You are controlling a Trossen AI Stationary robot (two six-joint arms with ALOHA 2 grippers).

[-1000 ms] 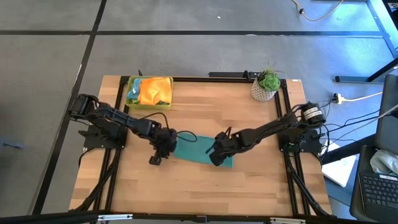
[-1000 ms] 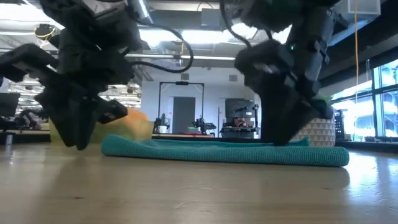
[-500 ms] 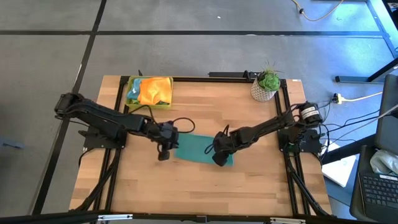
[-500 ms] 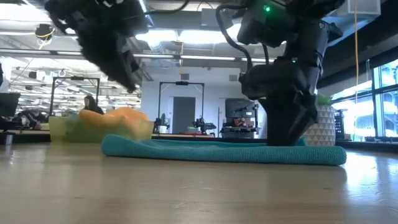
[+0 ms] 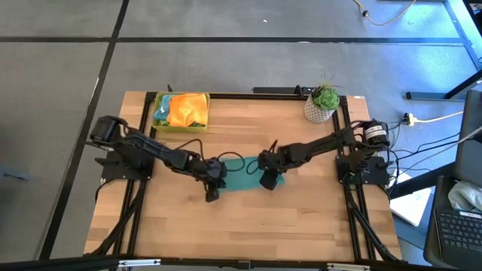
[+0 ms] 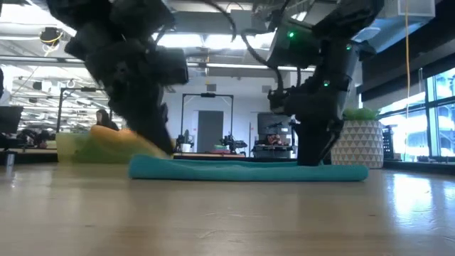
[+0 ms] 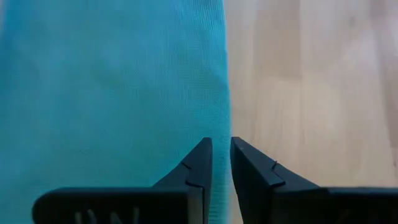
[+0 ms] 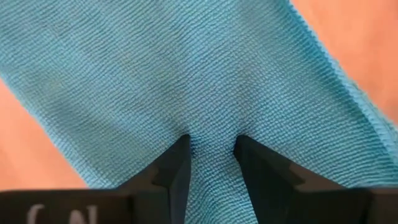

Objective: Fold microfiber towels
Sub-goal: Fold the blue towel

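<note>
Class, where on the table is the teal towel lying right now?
In the high view the teal towel lies flat mid-table, between the left gripper and the right gripper.

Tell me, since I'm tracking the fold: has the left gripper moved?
Yes. The left gripper has shifted right, farther from the tray, to the teal towel.

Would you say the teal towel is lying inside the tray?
No, the teal towel lies on the bare tabletop, apart from the tray.
</note>
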